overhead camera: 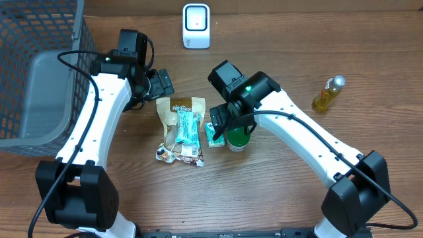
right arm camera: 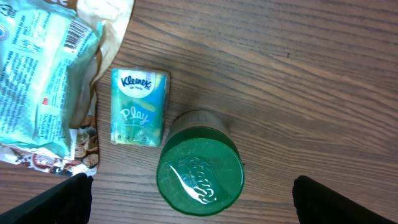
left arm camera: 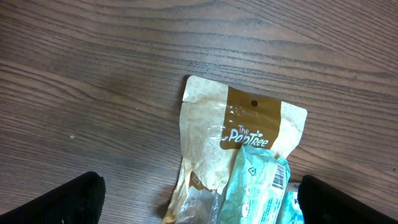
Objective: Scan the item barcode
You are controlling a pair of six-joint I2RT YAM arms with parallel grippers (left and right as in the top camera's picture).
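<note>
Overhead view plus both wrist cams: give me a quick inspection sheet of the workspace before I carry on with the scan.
Surface: wooden table, no spills seen.
Job's things: scanner at the far edge; snack pouch lying flat, teal packet on top of it, barcode facing up; tissue pack beside a green-lidded can.
Clutter: yellow bottle on the right side, apart from the rest.
Grippers: left gripper open above the pouch's top; right gripper open above the can; neither holds anything.
Cables: black cables run along both arms.
Surroundings: mesh basket at the left edge.
</note>
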